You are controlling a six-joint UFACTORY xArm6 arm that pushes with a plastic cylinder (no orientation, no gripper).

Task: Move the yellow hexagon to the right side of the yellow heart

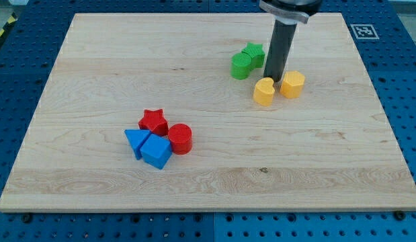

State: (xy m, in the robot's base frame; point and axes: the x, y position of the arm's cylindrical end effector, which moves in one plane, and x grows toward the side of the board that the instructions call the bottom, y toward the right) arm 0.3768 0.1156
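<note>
The yellow heart point(264, 91) lies at the view's upper right on the wooden board. The yellow hexagon point(292, 85) sits just to its right with a small gap between them. My tip point(275, 80) rests on the board just above that gap, close to both yellow blocks, at the hexagon's upper left. The dark rod rises from it to the view's top.
A green cylinder point(242, 66) and a green star point(254, 54) sit touching just left of the rod. A red star point(154, 122), a red cylinder point(181, 139), a blue triangle point(135, 140) and another blue block point(156, 152) cluster at lower left of centre.
</note>
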